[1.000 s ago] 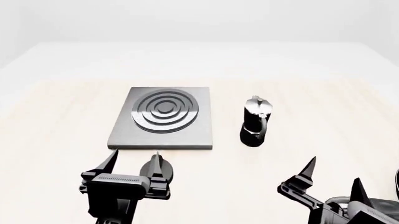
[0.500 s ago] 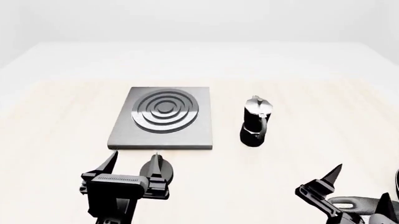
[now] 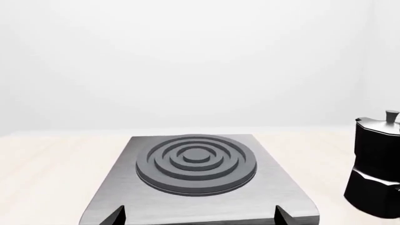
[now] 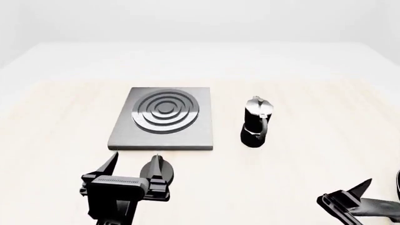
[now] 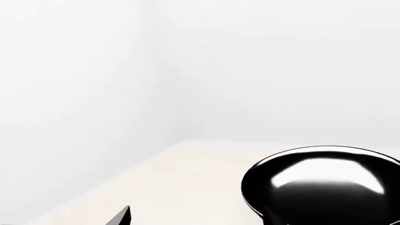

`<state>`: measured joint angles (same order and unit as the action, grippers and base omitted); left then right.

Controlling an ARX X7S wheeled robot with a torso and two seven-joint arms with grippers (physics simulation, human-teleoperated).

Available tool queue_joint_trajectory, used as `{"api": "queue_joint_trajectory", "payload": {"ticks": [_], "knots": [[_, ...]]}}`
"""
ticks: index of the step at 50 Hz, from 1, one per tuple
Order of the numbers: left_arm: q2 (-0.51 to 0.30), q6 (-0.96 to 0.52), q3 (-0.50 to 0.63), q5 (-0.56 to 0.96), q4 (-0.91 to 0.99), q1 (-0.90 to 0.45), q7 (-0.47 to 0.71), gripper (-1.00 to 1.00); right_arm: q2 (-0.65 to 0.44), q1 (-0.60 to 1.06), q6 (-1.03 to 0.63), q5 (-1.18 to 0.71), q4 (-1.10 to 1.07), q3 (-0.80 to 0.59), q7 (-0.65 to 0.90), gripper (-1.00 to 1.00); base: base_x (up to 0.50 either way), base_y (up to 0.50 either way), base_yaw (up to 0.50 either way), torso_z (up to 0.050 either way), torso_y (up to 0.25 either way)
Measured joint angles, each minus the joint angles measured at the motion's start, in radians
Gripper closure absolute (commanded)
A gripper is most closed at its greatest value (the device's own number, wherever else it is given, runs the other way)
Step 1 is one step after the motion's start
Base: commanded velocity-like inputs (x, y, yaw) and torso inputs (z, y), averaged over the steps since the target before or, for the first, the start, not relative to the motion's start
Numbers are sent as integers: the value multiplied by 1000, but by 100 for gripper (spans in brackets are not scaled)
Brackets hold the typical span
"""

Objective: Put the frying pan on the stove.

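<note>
Pan (image 5: 320,185) shows best in R wrist view: glossy black bowl, bright glare on it, sitting on pale table (image 5: 187,173) ahead of R claw. Both R fingertips peek in at frame edge, well apart from pan, not touching. Handle seen in head view, by R claw.

Head view: pan's bowl barely a dark sliver at far right edge. R claw (image 4: 368,201) low in right corner, mostly cut off by frame; one pointed finger visible, 2nd not seen, so can't tell how wide it gapes. Nothing seen in it.

L claw (image 4: 134,164) near front of table, fingers spread wide, empty. L wrist view: both tips just at stove's near edge.

Stove (image 4: 164,117) flat on table, left of centre, rings bare. Moka pot (image 4: 256,122) upright just right of stove, apart from it, standing between stove and pan side of table
</note>
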<state>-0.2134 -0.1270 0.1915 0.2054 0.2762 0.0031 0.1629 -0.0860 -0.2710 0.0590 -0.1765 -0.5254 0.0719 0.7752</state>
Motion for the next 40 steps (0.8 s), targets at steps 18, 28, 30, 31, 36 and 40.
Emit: {"api": "queue_joint_trajectory", "payload": {"ticks": [18, 28, 30, 31, 36, 40], "knots": [[-15, -2, 8, 7, 28, 16, 16, -100, 17, 1, 54, 18, 19, 4, 93, -100, 0, 0, 0, 0, 0], [-22, -1, 12, 10, 33, 18, 23, -100, 23, 50, 29, 38, 38, -12, 156, -100, 0, 0, 0, 0, 0], [-23, 0, 12, 11, 33, 18, 24, -100, 25, 63, 18, 47, 43, -15, 173, -100, 0, 0, 0, 0, 0], [-23, 0, 13, 12, 33, 17, 24, -100, 26, 69, 12, 53, 46, -16, 182, -100, 0, 0, 0, 0, 0], [-25, 1, 15, 14, 29, 15, 26, -100, 29, 101, -8, 73, 65, -26, 222, -100, 0, 0, 0, 0, 0], [-26, 3, 17, 15, 26, 13, 27, -100, 30, 127, -21, 84, 83, -33, 251, -100, 0, 0, 0, 0, 0]]}}
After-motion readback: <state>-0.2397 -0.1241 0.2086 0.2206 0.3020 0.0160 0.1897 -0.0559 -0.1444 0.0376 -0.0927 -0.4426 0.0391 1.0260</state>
